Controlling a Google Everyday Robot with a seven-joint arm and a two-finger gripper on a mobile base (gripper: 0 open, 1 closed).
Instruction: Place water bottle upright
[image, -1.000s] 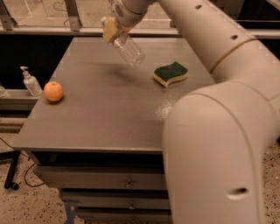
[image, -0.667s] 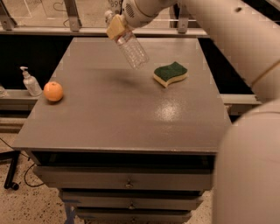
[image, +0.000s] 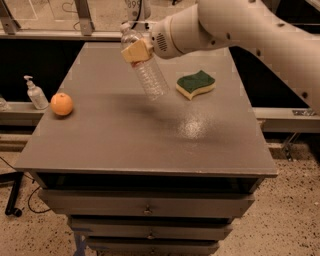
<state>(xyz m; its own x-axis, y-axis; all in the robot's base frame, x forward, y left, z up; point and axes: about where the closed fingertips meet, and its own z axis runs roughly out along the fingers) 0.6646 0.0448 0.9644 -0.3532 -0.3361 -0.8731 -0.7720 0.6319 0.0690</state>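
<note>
The water bottle (image: 150, 77) was held in the air over the rear middle of the desk (image: 125, 140), clamped by the claw (image: 136, 50) around its upper part, just below the neck. The claw was closed on it, one tan pad being pressed flat against the ribbed plastic. The bottle was tilted, with its cap end raised toward the back left and its base pointed down toward the front right. No contact with the desk was made; a soft shadow was cast on the surface beneath the base.

Compared with a second before, the bottle had been carried further forward over the desk, and the arm (image: 240, 25) had been swung back, so that the front right of the view was no longer blocked. The tilt had been partly corrected.

From this it was judged that the carrying stage was nearly finished and the setting-down stage not yet begun. The bottle would need to be rotated until its base faced straight down before being lowered, otherwise it could be tipped over on release.

A sponge (image: 196, 84) lay close to the right of the base, while an orange (image: 62, 104) sat well apart at the left edge. A pump bottle (image: 35, 93) stood beyond that edge, off the desk.
</note>
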